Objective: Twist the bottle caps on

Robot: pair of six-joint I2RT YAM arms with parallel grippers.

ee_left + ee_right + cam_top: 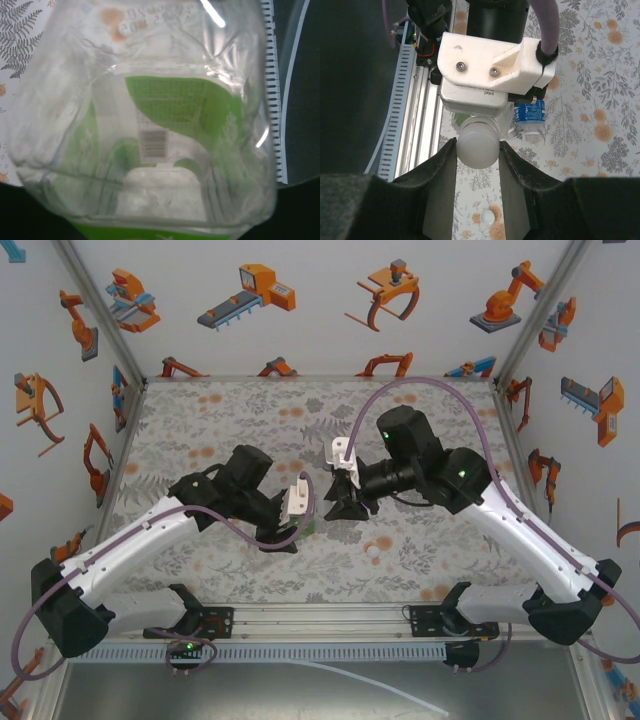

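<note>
My left gripper [297, 528] holds the green-tinted bottle [165, 110] above the table, pointing its neck at the right arm. The bottle's clear wall and green label press close to the left wrist camera and hide the fingers. In the right wrist view a white bottle cap [476, 150] sits on that bottle's neck, and my right gripper [476, 145] is shut on it, one dark finger on each side. The two grippers meet over the middle of the table, the right gripper [335, 502] facing the left one. A second bottle cap [487, 217] lies loose on the cloth below.
A bottle with a blue label [530, 112] lies on its side on the flowered cloth beyond the left wrist. The loose cap [375, 551] rests near the front. The metal rail [415, 125] runs along the table's near edge.
</note>
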